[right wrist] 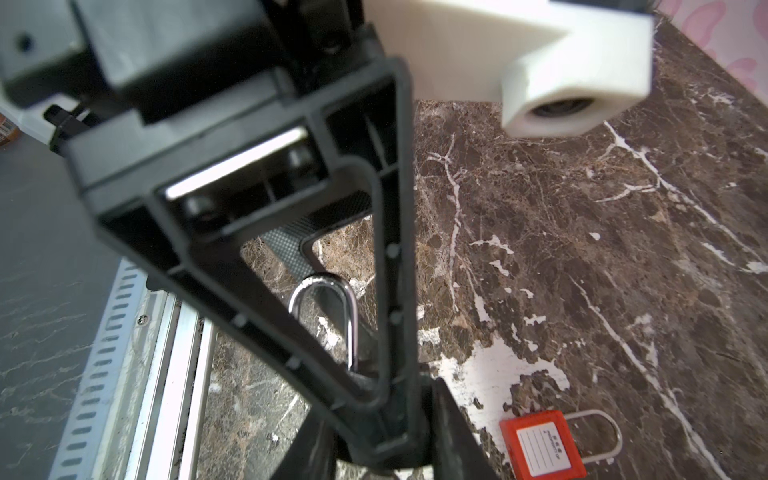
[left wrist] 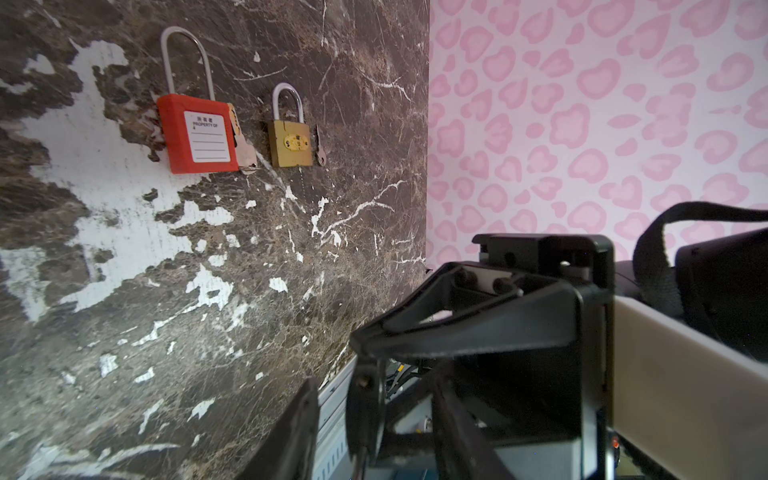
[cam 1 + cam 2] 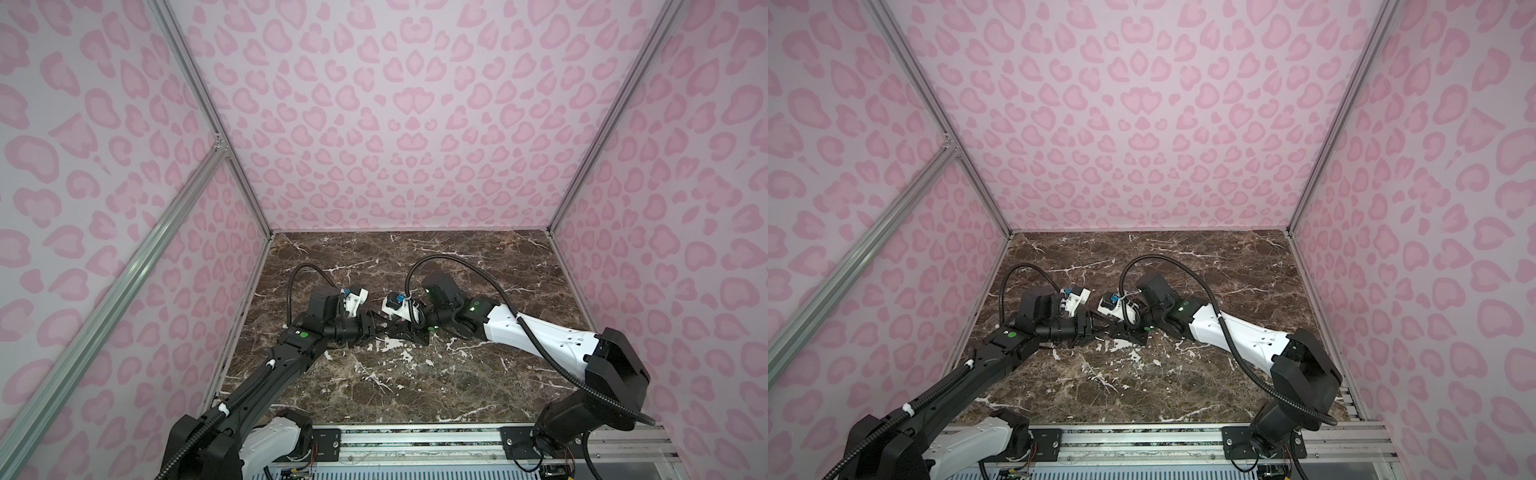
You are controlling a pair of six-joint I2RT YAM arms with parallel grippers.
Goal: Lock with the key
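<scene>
Two grippers meet nose to nose at mid-table in both top views, the left gripper (image 3: 379,326) and the right gripper (image 3: 401,332) almost touching. Seen from the right wrist, a silver shackle (image 1: 328,316) shows through the open frame of the near finger, at centre frame. The right jaws look narrowed on that lock, though its body is hidden behind the finger. In the lower middle of the left wrist view, the left jaws stand part-way apart. A strip of rail (image 2: 332,399) shows between them and nothing is visibly in them.

As for the key, I can see two lying on the table (image 2: 249,270). One key (image 2: 246,151) is tucked against the red lock (image 2: 195,137) at upper left. A smaller key (image 2: 319,145) lies just beside the brass lock (image 2: 291,143). Whether the held lock carries its own key I can't tell.

My guess is that the left arm is about to take hold for the insert or the turn. To do that well, the right arm should hold the body steady with the keyway facing the left fingers. The left should pinch the key by its bow, flat and square, so it won't swivel. The blade needs lining up with the slot before any push, and it should turn only once fully seated. Crowding is the main risk, since the fingers could knock one another.
</scene>
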